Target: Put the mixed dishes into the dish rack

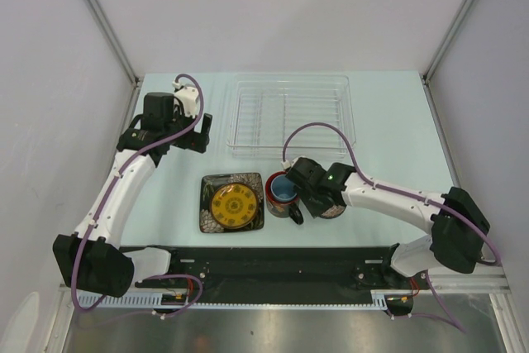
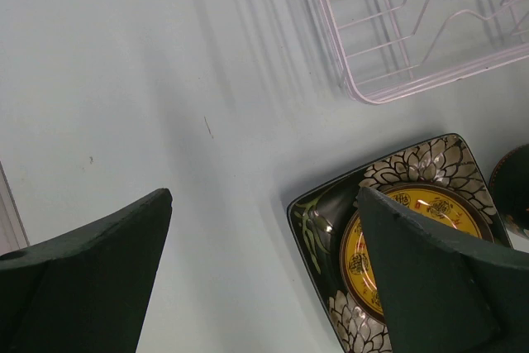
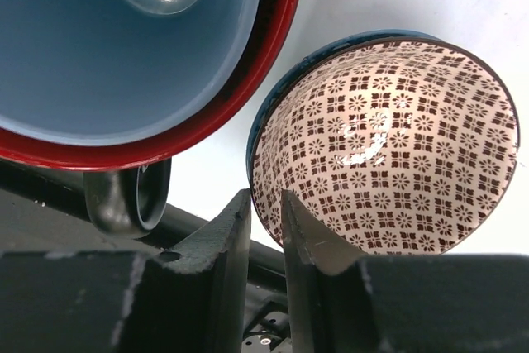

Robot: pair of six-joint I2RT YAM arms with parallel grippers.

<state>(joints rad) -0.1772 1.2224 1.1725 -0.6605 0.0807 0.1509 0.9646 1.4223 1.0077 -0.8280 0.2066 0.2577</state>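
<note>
The square dark plate (image 1: 232, 202) with a yellow centre lies flat at the table's front; it also shows in the left wrist view (image 2: 413, 173). The red mug (image 1: 283, 190) with a light-blue inside (image 3: 124, 55) stands right of it. The small patterned bowl (image 3: 388, 138) sits just right of the mug, mostly hidden under the right arm in the top view (image 1: 336, 212). My right gripper (image 3: 264, 202) is closing on the bowl's near rim, one finger inside and one outside. My left gripper (image 2: 264, 196) is open and empty above bare table, left of the plate. The clear dish rack (image 1: 291, 113) stands empty at the back.
The rack's near corner (image 2: 397, 88) lies above the plate in the left wrist view. The mug's dark handle (image 3: 124, 200) points toward the black rail (image 1: 273, 262) along the table's front edge. Grey walls close in both sides.
</note>
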